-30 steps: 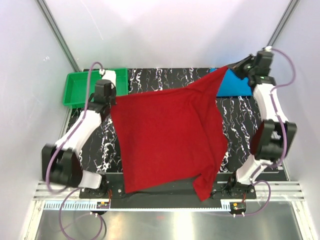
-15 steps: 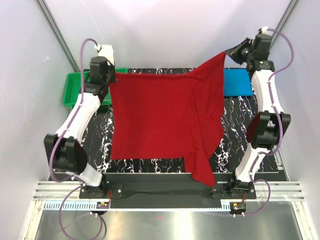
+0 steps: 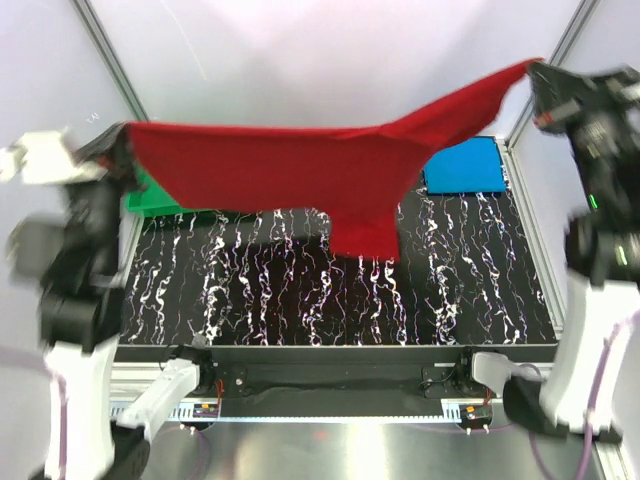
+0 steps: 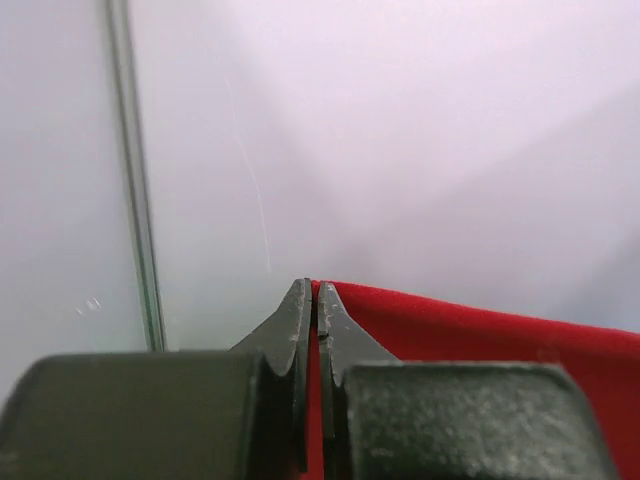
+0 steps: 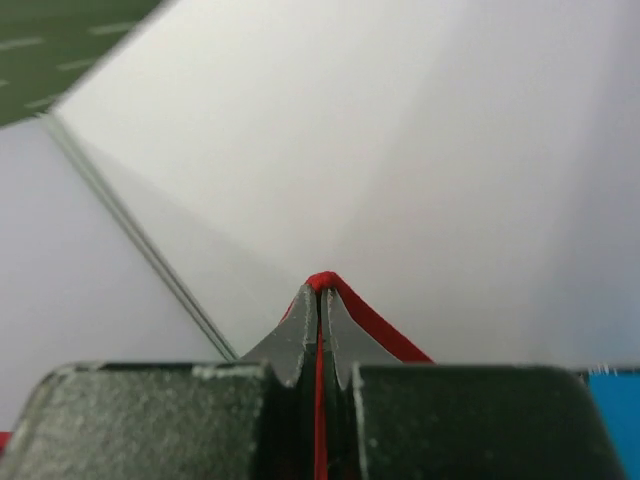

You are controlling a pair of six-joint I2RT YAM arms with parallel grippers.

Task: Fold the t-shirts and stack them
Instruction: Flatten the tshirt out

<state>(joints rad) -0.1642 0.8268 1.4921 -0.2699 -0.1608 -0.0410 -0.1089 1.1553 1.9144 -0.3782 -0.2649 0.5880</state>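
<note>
Black marbled table top (image 3: 300, 300) sits well below both sets of fingers, nothing red touching it as far as I can tell. The red t-shirt (image 3: 290, 165) is up in the air, pulled out into one long band between the two arms. Its long axis runs straight from the left fingers across to the right ones, and the rest of the cloth hangs down under that line. One loose flap droops lower than the rest, closer to the right fingers than the left.

The blue tray is a rectangle lying flat on the table, below and a bit inward of the right fingers, so I'd say the right arm is the nearer one to it. The green tray (image 3: 150, 198) is under the left fingers, half hidden by the red edge.

The left gripper (image 4: 312, 295) is pinched tight on a corner of the red shirt, with the cloth running off to its right. The right gripper (image 5: 320, 295) is the same deal: jaws clamped together, a thin red fold poking out at the tips.

My guess is the next move hinges on that finger-to-finger line. Both ends need to come down together, or the droopy flap lands bunched.
</note>
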